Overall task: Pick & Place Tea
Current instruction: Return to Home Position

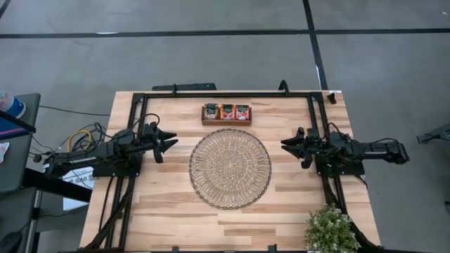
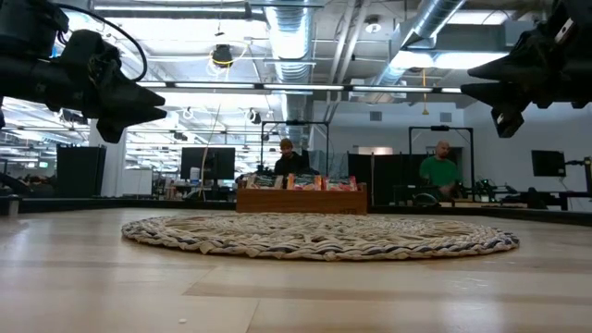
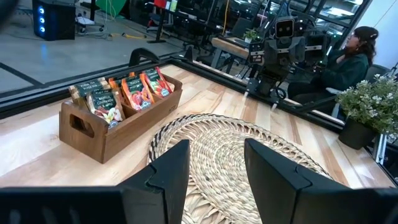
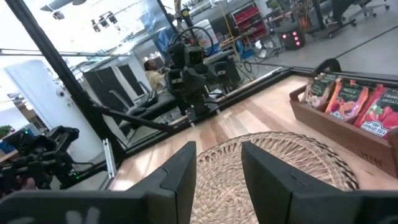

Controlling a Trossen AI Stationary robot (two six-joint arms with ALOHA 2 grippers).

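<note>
On the office worktop (image 1: 162, 211), tea (image 1: 226, 111) sits in a tray (image 1: 226, 123) beyond the mat (image 1: 230, 169); left hand (image 1: 172, 138) and right hand (image 1: 285, 145) flank the mat, spread, apart from the tea.

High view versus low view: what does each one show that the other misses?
Only the high view shows the potted plant at a corner of the table, and the three sections of the wooden tray from above. Only the low view shows people in the room behind and the ceiling ducts. Both show the woven mat, the tray with the tea sachets in it, and the left gripper and right gripper raised on either side of the mat, fingers open and holding nothing.
</note>
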